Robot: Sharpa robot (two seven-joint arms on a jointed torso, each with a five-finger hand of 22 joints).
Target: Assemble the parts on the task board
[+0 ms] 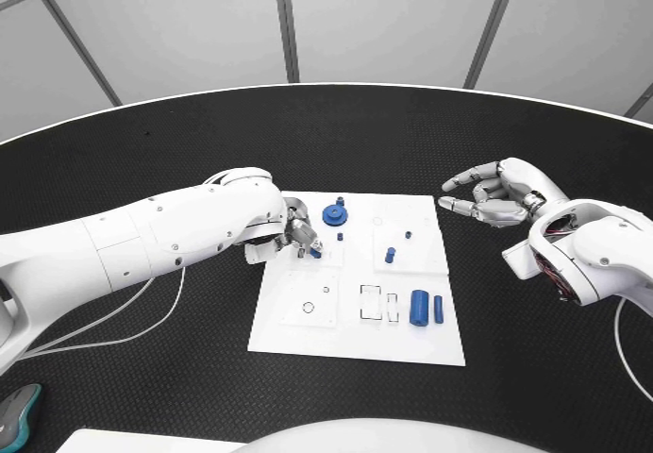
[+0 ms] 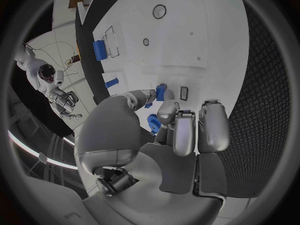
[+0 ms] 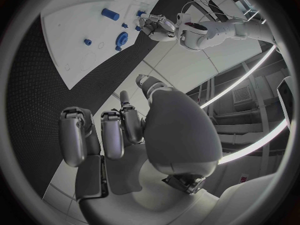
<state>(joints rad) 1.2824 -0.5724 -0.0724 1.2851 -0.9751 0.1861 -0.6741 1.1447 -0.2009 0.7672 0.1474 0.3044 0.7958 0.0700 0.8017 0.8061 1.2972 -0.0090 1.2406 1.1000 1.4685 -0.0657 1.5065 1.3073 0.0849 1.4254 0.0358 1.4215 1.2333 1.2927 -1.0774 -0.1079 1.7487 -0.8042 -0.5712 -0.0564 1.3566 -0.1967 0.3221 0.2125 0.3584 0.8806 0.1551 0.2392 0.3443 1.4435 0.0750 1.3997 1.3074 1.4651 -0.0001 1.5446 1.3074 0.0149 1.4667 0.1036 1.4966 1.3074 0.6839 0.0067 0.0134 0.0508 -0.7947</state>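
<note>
Task board (image 1: 357,351) lies at the table's middle, with assembly judged early. Standing on it: a blue gear (image 1: 335,217) near its far edge and a short peg (image 1: 391,254) toward its centre. Lying loose near its right edge: two blue cylinders (image 1: 421,306), not yet seated; outlined recesses beside them hold nothing. Left hand (image 1: 293,233), over the board's far left part, pinches a small blue part (image 2: 160,92) just above the surface. Right hand (image 1: 493,193) hovers beyond the board's far right corner, fingers loosely curled, holding nothing.

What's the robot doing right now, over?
Left hand pinching a small blue part over the task board. Right hand off the board, fingers curled, holding nothing. Nothing in the way.
</note>
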